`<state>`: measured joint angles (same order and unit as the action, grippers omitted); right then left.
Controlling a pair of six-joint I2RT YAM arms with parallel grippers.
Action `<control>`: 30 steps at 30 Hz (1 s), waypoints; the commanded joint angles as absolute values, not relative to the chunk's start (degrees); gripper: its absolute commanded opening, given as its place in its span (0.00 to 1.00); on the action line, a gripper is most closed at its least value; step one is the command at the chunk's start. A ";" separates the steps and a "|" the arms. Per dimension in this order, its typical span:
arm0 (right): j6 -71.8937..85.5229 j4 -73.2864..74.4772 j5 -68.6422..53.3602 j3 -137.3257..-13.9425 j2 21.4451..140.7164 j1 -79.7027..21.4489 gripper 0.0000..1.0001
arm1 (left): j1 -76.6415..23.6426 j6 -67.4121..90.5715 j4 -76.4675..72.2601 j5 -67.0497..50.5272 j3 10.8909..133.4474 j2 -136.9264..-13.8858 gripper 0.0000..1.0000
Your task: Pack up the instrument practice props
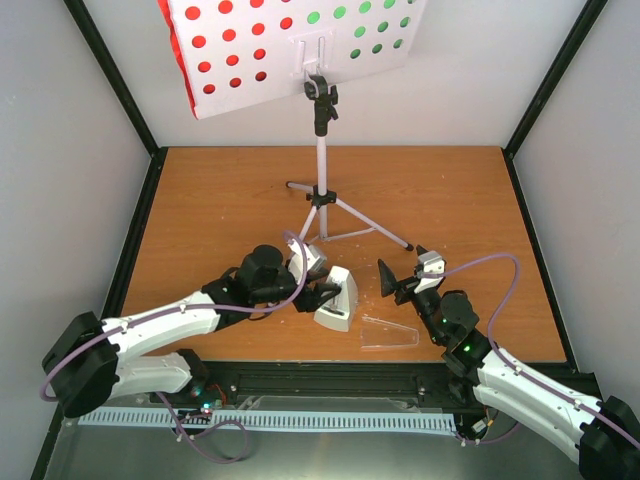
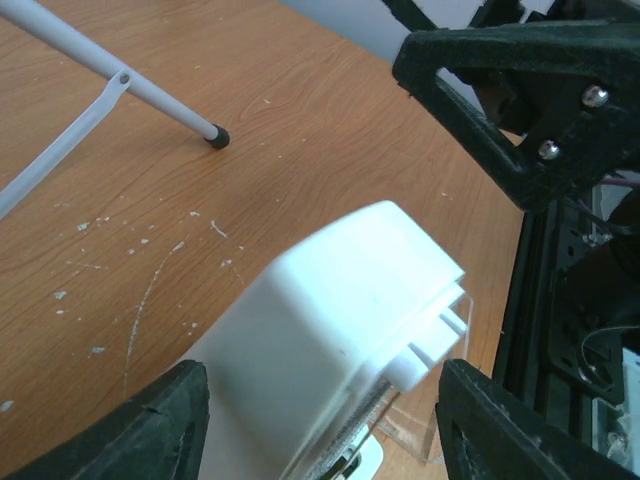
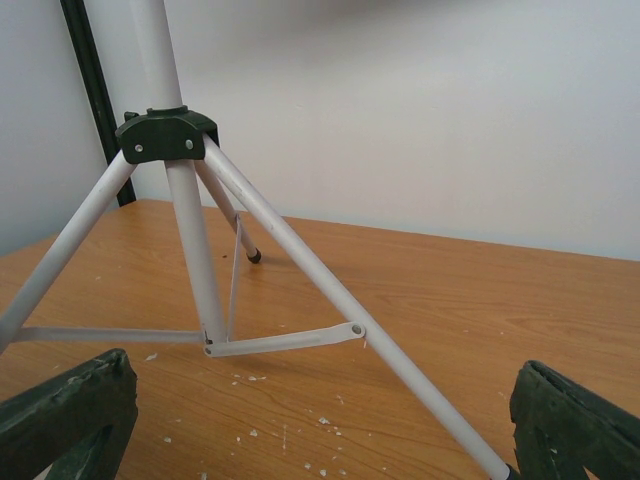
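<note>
Straddling the metronome (image 2: 340, 330), the left tool (image 2: 320, 425) is spread, one finger on each side of the white body. Whether either finger touches it cannot be told. The metronome stands on the bench (image 1: 220, 200), directly ahead of the left wrist. Its clear cover (image 1: 388, 333) is off and lies flat on the bench just to the metronome's right, between the two arms.

The right tool (image 1: 392, 283) is also spread and pinches nothing. It hovers well above the bench, near the cover and apart from it. Straight ahead of the right tool stands the tripod (image 3: 165, 135), its thin silver legs splayed from a dark hub. One leg slants down toward the gap between that tool's fingers (image 3: 570, 415), and white flecks (image 3: 250, 380) dot the wood below. One black-capped foot (image 2: 217, 137) rests on the bench ahead of the left tool.

Farthest from both tools, atop the tripod's pole, is the tilted white stand (image 1: 285, 90). The red sheet (image 1: 199, 42) shows through its holes on the left half and the green sheet (image 1: 340, 12) on the right half.
</note>
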<state>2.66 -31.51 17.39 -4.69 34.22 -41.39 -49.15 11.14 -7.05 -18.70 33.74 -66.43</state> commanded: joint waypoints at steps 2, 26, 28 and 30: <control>3.03 -32.73 17.86 -4.04 33.54 -41.04 1.00 | -50.01 12.67 -10.90 -20.37 31.51 -62.36 0.79; 44.70 3.01 -2.21 -13.00 36.20 -40.96 0.91 | -48.82 21.62 -10.82 -21.39 21.53 -62.56 0.98; 44.46 1.45 -3.92 -13.75 40.78 -40.96 0.87 | -48.78 21.18 -10.54 -21.05 22.39 -64.32 0.97; 43.90 0.39 -4.99 -15.19 45.36 -40.96 0.81 | -48.78 20.97 -10.03 -20.19 23.11 -65.57 0.96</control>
<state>40.93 1.76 -0.03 -13.87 39.20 -41.17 -48.90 22.65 -9.91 -20.03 19.88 -63.55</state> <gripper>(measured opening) 0.849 0.967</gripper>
